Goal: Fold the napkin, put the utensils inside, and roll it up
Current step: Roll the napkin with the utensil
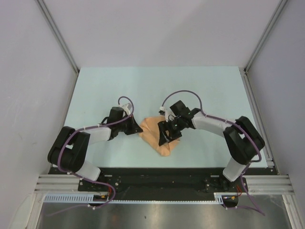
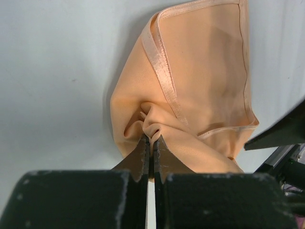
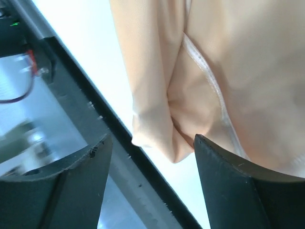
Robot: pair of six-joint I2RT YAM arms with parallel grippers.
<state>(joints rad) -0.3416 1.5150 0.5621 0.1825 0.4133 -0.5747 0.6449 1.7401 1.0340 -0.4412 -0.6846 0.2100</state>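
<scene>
We are seeing a lab cell. White panels [image 1: 28, 57] and aluminium posts [image 1: 57, 36] are standing beyond the fingers [image 2: 137, 160].

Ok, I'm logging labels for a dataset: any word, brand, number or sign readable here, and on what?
None can be read. The napkin is plain cloth, the table carries no markings, and neither the left gripper nor the right gripper shows lettering. The green light in the right wrist view is a blur, not text.

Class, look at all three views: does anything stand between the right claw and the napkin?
Nothing visible does. The right claw is open, with a bunched fold of the napkin between its fingers. The left claw is shut on another fold.
</scene>
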